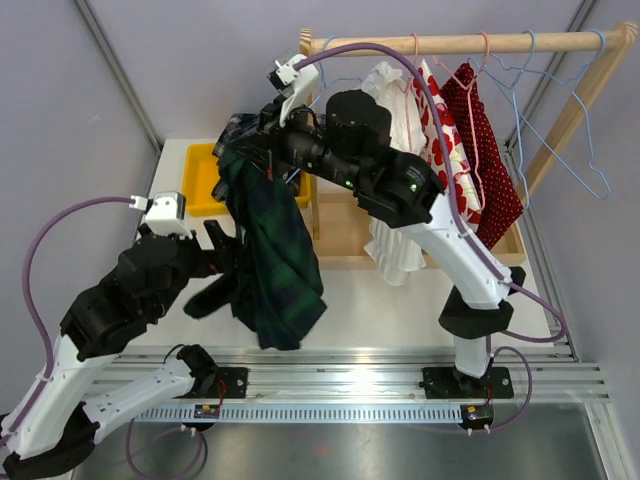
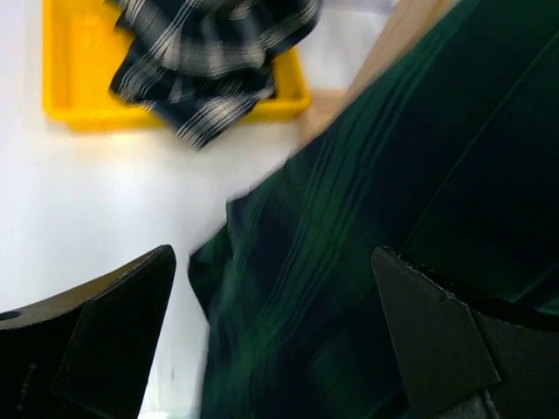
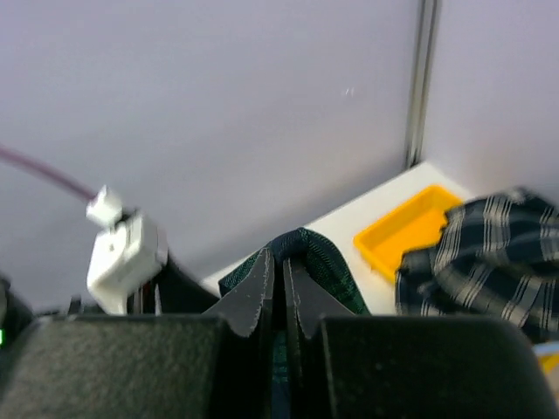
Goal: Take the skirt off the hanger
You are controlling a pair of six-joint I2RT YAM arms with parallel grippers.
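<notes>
hanging from the right gripper (image 3: 279, 262), which is clenched on a fold at its top, the dark green checked skirt (image 1: 275, 260) droops over the left part of the table (image 1: 380, 300), its lower end close to the near edge. the left gripper (image 2: 275, 288) is spread wide, with the cloth just ahead of its fingers and not pinched. whether a hanger is left in the waistband cannot be told. the risk, as i judge it, is that the thin pinch slips and the skirt drops in a heap, or that loose cloth snags on the left arm when either arm swings. the yellow tray (image 1: 200, 180) at the far left corner already holds another checked garment (image 2: 210, 52), so it has little room. toward the far right corner a wooden rail (image 1: 450, 43) carries a white garment (image 1: 398, 255), red spotted clothes (image 1: 490, 160) and wire hangers (image 1: 590, 170).
</notes>
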